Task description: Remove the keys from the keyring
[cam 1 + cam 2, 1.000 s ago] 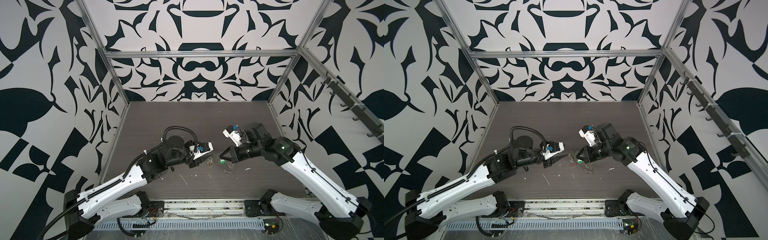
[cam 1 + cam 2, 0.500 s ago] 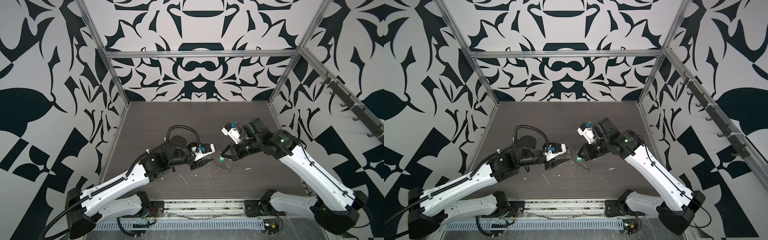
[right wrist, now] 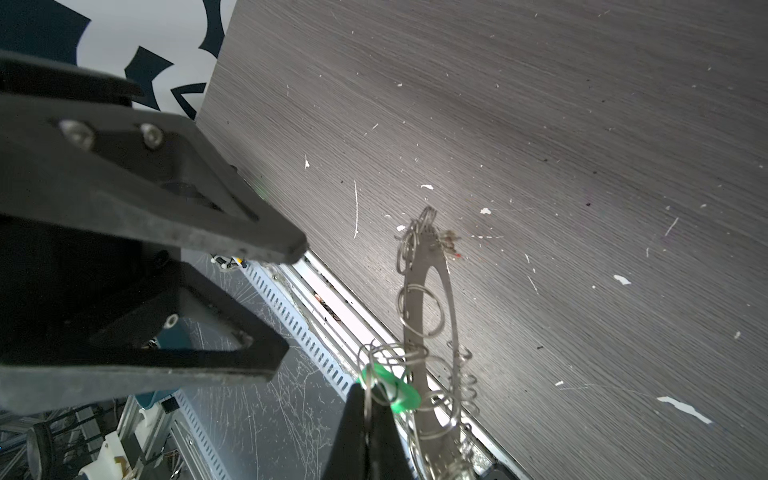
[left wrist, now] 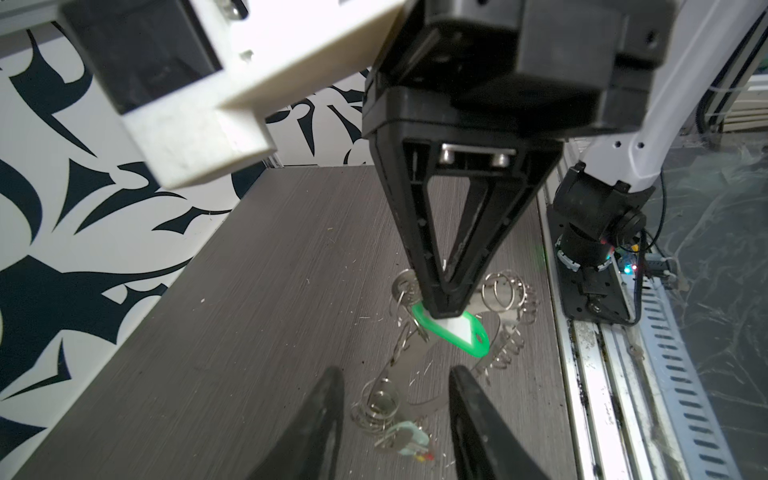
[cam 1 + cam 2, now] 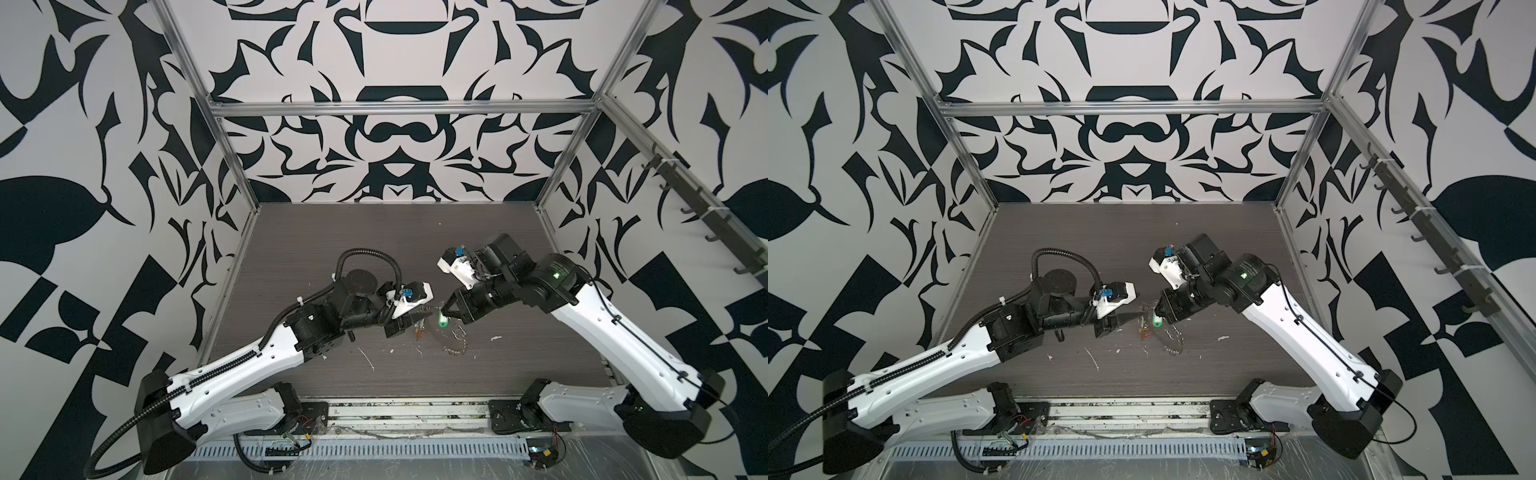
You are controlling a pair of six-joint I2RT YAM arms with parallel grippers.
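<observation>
Flat grey loop-fringed metal keyring (image 3: 430, 253) is seen mid-table; its green plastic tag (image 4: 465, 334) is pinched by the right gripper (image 4: 446, 309), the left gripper (image 4: 395, 370) spread apart. Dark woodgrain tabletop (image 5: 374, 249), black-and-white patterned walls (image 5: 395, 145).

A robotics lab test cell: aluminium frame (image 5: 399, 109), black-and-white patterned walls (image 5: 83, 166), dark wood-grain table (image 5: 374, 241), left arm (image 5: 232, 365) and right arm (image 5: 615, 332) bolted at its front edge, exposed wiring (image 5: 270, 449).
</observation>
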